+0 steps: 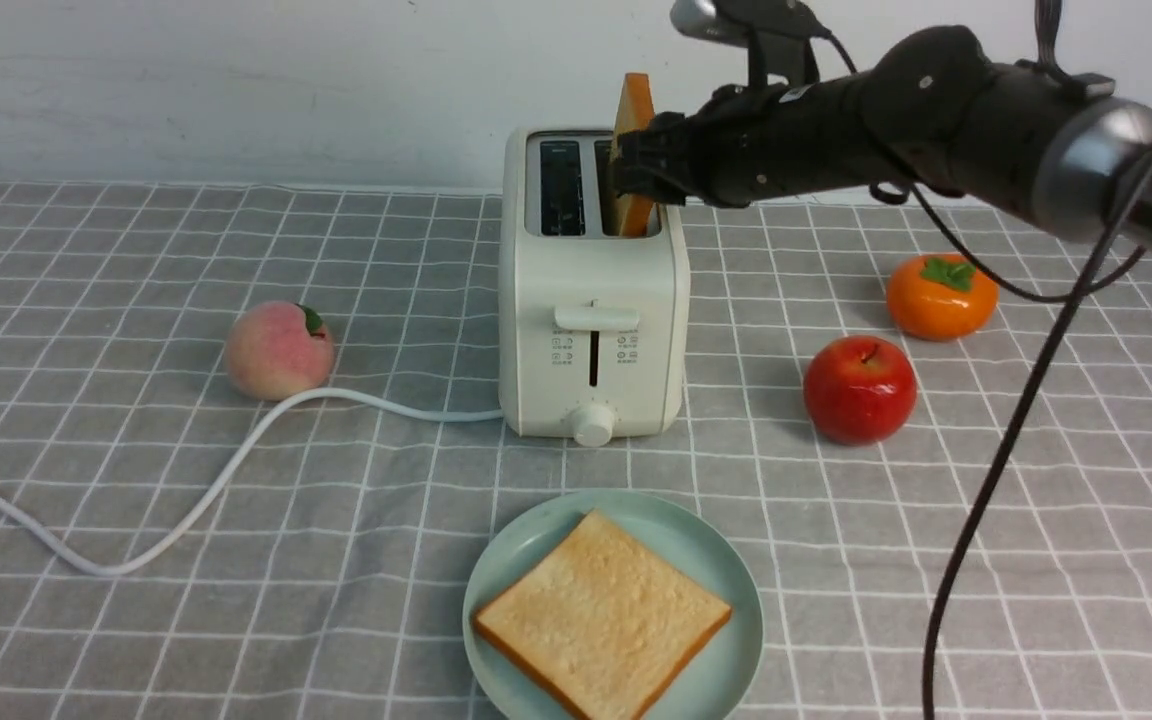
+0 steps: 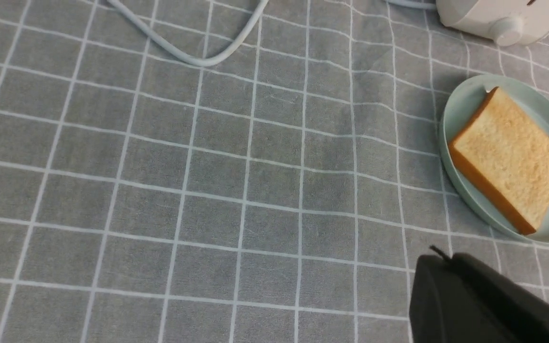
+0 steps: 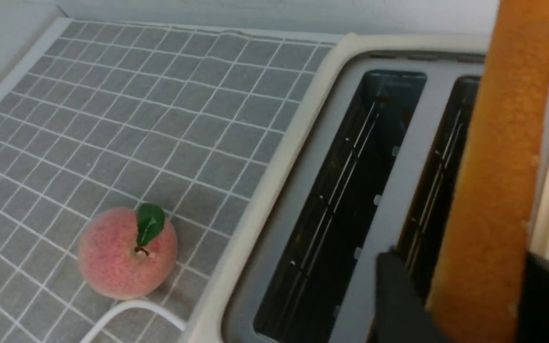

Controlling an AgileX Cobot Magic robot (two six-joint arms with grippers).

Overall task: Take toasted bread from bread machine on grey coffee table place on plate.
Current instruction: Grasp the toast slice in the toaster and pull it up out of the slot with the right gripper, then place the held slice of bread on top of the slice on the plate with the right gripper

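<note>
Item: my right end effector (image 1: 634, 168) clamped on second toast slice (image 1: 634, 105) in bread machine (image 1: 591, 300); next I lift straight, carry to plate (image 1: 708, 558).

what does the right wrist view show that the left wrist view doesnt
Only the right wrist view: the peach, an empty slot, and the upright toast slice standing in the neighbouring slot, with the right claw closed on its faces.
Only the left wrist view: the mint plate with a flat toast slice lying on it, and the round knob.
Both: the cream toaster, its white cord and the grey checked cloth.
</note>
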